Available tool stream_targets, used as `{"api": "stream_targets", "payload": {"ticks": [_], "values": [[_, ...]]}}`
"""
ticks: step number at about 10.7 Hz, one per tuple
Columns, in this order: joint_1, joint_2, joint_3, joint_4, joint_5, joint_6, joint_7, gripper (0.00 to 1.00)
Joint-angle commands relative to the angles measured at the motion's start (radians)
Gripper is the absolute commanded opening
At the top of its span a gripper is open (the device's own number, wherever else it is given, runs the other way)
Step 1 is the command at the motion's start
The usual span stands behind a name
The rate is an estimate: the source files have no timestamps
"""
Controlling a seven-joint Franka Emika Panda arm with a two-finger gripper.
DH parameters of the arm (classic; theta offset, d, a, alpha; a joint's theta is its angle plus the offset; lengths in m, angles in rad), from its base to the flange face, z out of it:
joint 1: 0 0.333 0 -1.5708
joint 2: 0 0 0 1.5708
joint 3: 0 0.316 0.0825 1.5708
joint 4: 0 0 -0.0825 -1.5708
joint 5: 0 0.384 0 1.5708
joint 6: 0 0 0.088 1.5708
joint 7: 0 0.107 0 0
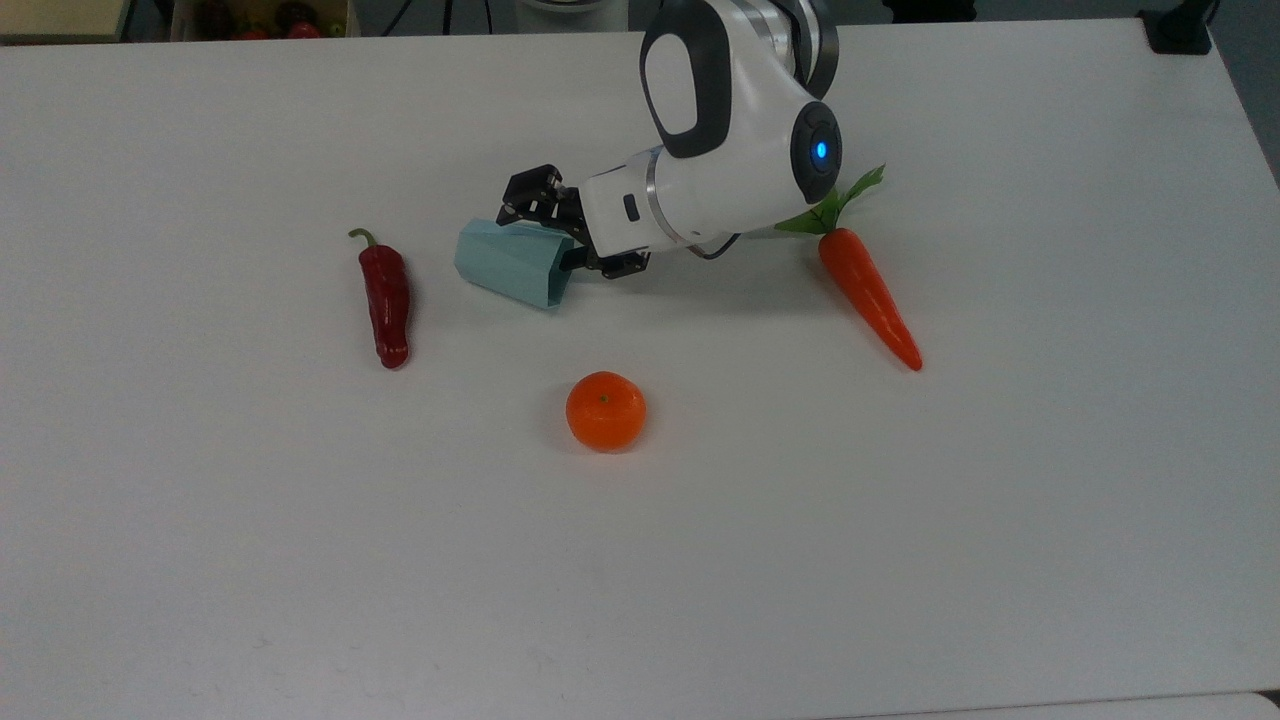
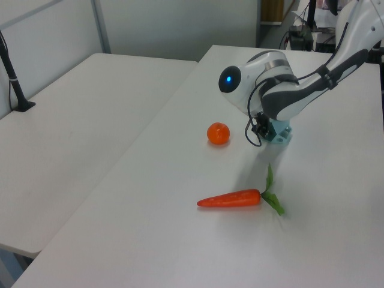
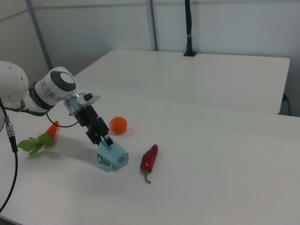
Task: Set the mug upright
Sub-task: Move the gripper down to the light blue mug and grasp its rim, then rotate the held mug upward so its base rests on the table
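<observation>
In the top view, from left to right, we see a red chili [image 1: 385, 305], then the mug [image 1: 510, 262] lying on its side on the white table [image 1: 200, 520]. At the mug's open rim our gripper [image 1: 560, 238] has one finger inside the mouth and one outside, spread and not yet clamped on the wall. Further right lie the orange [image 1: 605, 410] and the carrot [image 1: 868, 297].

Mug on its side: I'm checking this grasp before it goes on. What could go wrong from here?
1. The mug lies loose on the smooth table; the pincer at its open rim could push it along instead of gripping.
2. A pushed mug could slide into the red chili nearby.
</observation>
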Motion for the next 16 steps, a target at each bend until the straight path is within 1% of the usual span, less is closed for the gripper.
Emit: {"api": "stream_targets", "payload": {"ticks": [1,2,3,5,8,10,11,12,13,14,15,16], "values": [[0.021,0.026,-0.014,0.000,-0.058,-0.027,0.021,0.54],[0.023,0.028,-0.014,-0.002,-0.059,-0.028,0.019,0.39],[0.026,0.028,-0.014,-0.002,-0.061,-0.030,0.018,0.28],[0.024,0.022,-0.014,0.002,-0.062,-0.074,-0.023,0.17],[0.014,-0.021,-0.016,0.007,-0.056,-0.116,-0.155,0.02],[0.003,-0.055,-0.014,0.007,-0.044,-0.111,-0.218,0.01],[-0.011,-0.078,-0.007,0.009,-0.012,-0.101,-0.253,0.01],[-0.026,-0.109,-0.002,0.022,0.067,-0.067,-0.302,0.01],[-0.029,-0.141,0.000,0.032,0.153,0.020,-0.336,0.02],[-0.055,-0.161,0.000,0.032,0.240,0.104,-0.358,0.03],[-0.061,-0.162,0.000,0.029,0.322,0.158,-0.426,0.03],[-0.063,-0.162,0.000,0.022,0.377,0.189,-0.549,0.03]]}}
